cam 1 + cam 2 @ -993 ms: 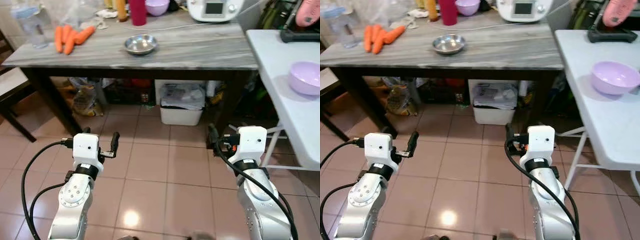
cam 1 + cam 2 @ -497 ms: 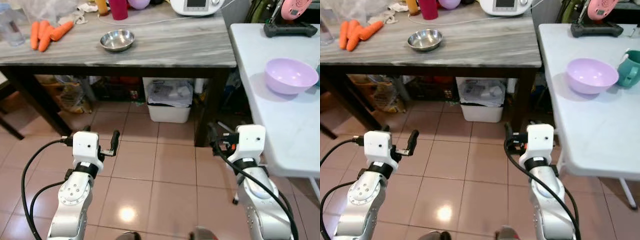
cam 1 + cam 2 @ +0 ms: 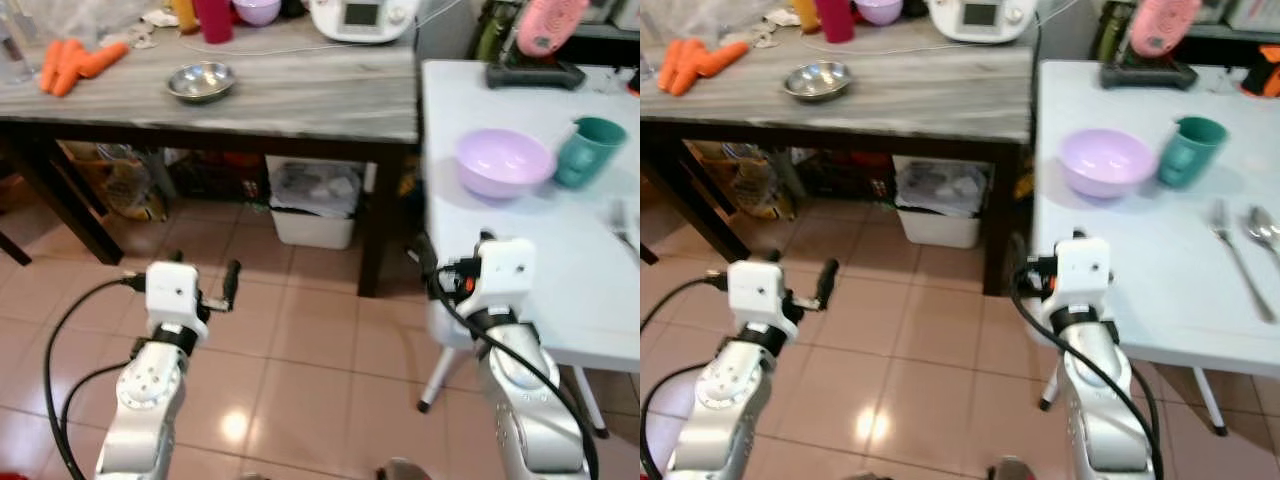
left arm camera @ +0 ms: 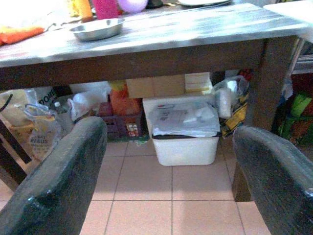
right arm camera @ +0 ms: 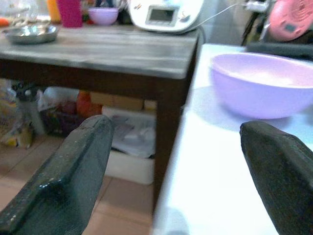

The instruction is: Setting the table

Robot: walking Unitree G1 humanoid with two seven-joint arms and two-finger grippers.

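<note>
A white table (image 3: 600,290) stands on my right, carrying a purple bowl (image 3: 503,162), a teal cup (image 3: 586,151), a fork (image 3: 1237,258) and a spoon (image 3: 1262,226). My right gripper (image 3: 453,248) hovers open at that table's near left edge, above the rim, and holds nothing. In the right wrist view the purple bowl (image 5: 266,83) sits ahead beyond the right finger. My left gripper (image 3: 204,268) is open over the tiled floor, empty, facing the underside of the wooden table (image 4: 161,44).
The grey wooden table (image 3: 300,95) at the back holds a steel bowl (image 3: 200,81), carrots (image 3: 75,64), a red cup (image 3: 213,18) and a white appliance (image 3: 360,15). A white bin (image 3: 318,200) and bags sit beneath it. A pink device (image 3: 545,25) stands at the white table's far end.
The camera has swung right: the wooden table slid left and the white table with cup, fork and spoon came into view. Both arms keep the same pose, fingers open.
</note>
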